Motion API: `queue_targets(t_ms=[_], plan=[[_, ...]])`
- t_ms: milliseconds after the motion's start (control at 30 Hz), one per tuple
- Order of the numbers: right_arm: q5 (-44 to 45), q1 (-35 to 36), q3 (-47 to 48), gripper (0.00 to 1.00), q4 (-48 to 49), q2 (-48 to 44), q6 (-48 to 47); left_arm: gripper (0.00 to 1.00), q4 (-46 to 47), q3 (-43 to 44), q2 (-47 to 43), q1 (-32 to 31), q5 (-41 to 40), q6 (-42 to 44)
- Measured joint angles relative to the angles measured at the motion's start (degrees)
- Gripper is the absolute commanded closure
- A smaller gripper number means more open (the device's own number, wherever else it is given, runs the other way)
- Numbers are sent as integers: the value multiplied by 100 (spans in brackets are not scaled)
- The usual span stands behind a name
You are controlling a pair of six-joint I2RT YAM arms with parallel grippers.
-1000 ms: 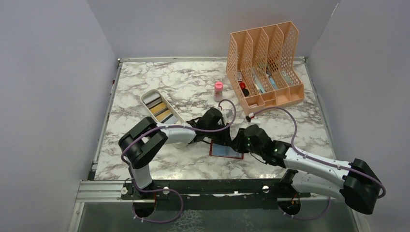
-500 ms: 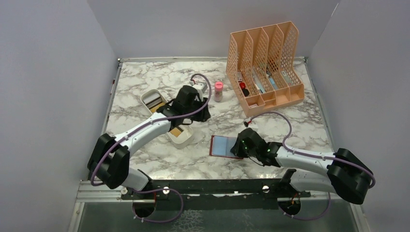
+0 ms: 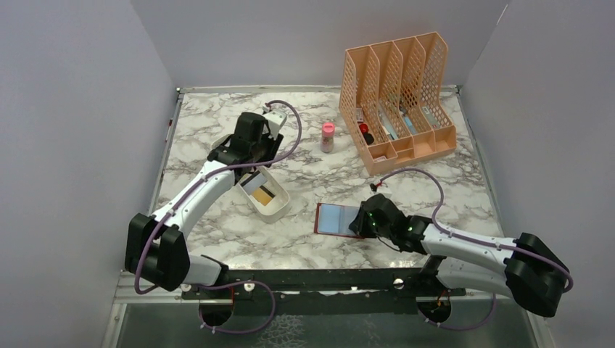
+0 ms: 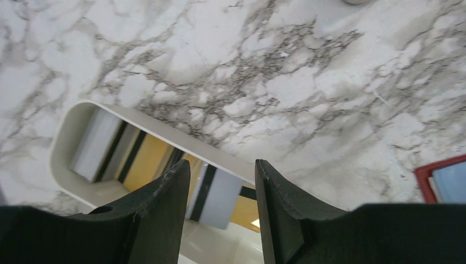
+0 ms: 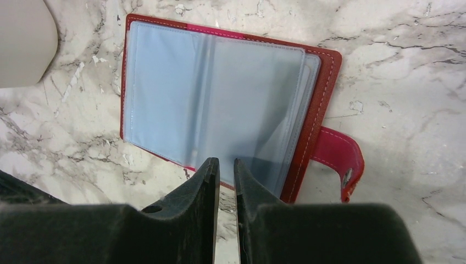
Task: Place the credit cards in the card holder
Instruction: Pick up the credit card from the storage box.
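My left jaws hang wide over the tray (image 3: 275, 209), ready to drop onto a card (image 4: 220, 198), while my right jaws, nearly closed, seem to steady the holder (image 5: 214, 110).

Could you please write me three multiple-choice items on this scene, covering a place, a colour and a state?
1. Where do the cards lie? A in the white tray; B in the card holder; C on the floor.
2. What colour is the card holder's cover? A blue; B red; C green.
3. How is the left gripper? A shut on a card; B open, empty; C shut, empty.
1 A: cards show inside the tray's rim. 2 B: red leather edges the clear sleeves. 3 B: its fingers stand apart, nothing gripped.
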Motion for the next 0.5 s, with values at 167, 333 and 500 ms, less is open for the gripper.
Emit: queue_targets(t_ms=[167,333,500], plan=[[2,0,0,78,-184,-313,-59,46,-13,249,173,457,-127,994],[15,0,2,78,-328,-595,-120,45,-39,422,487,973,-155,1729],[26,0,7,78,-439,-658,-138,46,35,376,883,1504,-149,2247]])
